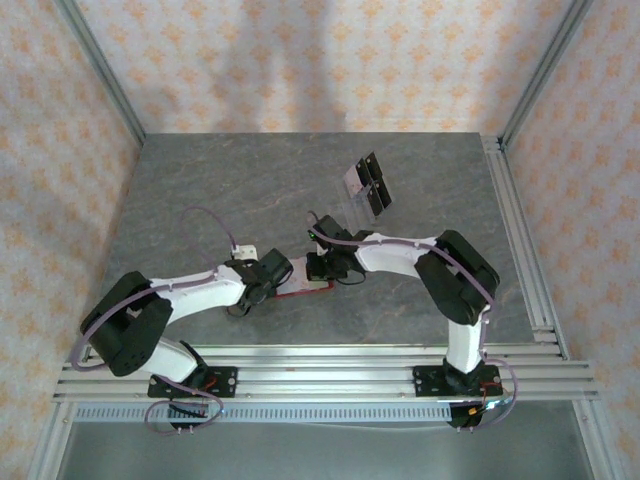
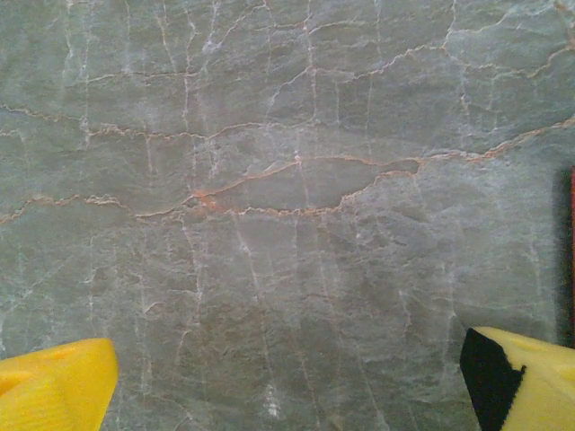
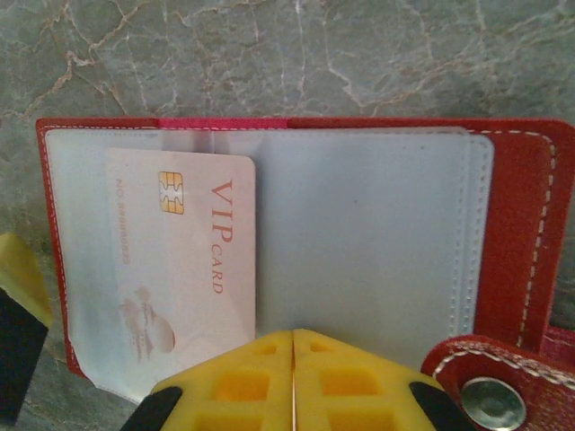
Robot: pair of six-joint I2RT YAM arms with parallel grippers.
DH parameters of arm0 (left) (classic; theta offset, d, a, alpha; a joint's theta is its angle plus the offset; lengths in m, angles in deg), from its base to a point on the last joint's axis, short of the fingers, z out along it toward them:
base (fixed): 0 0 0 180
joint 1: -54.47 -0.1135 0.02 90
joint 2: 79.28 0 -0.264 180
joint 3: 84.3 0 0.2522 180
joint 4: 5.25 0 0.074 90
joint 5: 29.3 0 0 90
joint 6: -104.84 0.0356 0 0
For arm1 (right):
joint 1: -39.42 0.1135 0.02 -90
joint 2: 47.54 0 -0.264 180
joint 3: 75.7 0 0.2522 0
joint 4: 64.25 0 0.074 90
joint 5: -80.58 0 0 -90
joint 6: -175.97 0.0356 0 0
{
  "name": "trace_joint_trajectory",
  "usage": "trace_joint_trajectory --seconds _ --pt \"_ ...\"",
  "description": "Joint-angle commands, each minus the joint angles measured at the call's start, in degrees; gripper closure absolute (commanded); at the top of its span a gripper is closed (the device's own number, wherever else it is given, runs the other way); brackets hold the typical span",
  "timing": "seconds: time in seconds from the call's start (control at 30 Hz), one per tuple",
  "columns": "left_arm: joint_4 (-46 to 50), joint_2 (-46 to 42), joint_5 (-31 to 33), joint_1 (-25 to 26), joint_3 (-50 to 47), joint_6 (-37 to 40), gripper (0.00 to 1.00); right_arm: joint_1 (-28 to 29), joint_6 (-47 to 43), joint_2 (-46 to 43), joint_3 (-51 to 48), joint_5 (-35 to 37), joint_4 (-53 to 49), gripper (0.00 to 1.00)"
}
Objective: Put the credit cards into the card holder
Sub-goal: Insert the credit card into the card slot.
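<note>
The red card holder point(image 3: 530, 224) lies open on the marble table, greyish clear sleeves up, its snap tab point(image 3: 490, 400) at lower right. One pale pink credit card point(image 3: 184, 260) marked VIP sits in the left sleeve. My right gripper point(image 3: 294, 337) is shut, its yellow fingertips pressed together over the holder's near edge, with nothing visible between them. From above, the card holder point(image 1: 305, 291) lies between my right gripper point(image 1: 322, 268) and left gripper point(image 1: 272, 272). My left gripper point(image 2: 287, 373) is open over bare table, the holder's red edge point(image 2: 571, 251) to its right. Credit cards point(image 1: 366, 185) sit in a clear stand farther back.
A yellow and black finger point(image 3: 18, 314) of the other gripper stands just left of the holder. Metal rails point(image 1: 520, 230) run along the table's right side and near edge. Patterned walls close the back and sides.
</note>
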Motion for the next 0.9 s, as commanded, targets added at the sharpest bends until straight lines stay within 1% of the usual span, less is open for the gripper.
trace_joint_trajectory --seconds 0.0,0.63,0.77,0.87 --pt "-1.0 1.0 1.5 -0.4 -0.9 -1.0 0.00 0.7 -1.0 1.0 2.3 0.5 -1.7 0.92" --pt "-2.6 1.4 0.7 -0.4 -1.7 -1.1 0.00 3.6 -1.0 5.3 8.7 -1.6 -3.3 0.93" --pt "-2.3 1.1 0.7 -0.4 -1.6 -1.1 0.00 3.4 -2.2 4.1 8.4 1.7 -4.8 0.93" --pt "-1.9 0.8 0.7 -0.4 -1.4 -1.1 0.00 1.7 -1.7 2.4 5.6 3.1 -3.5 0.93"
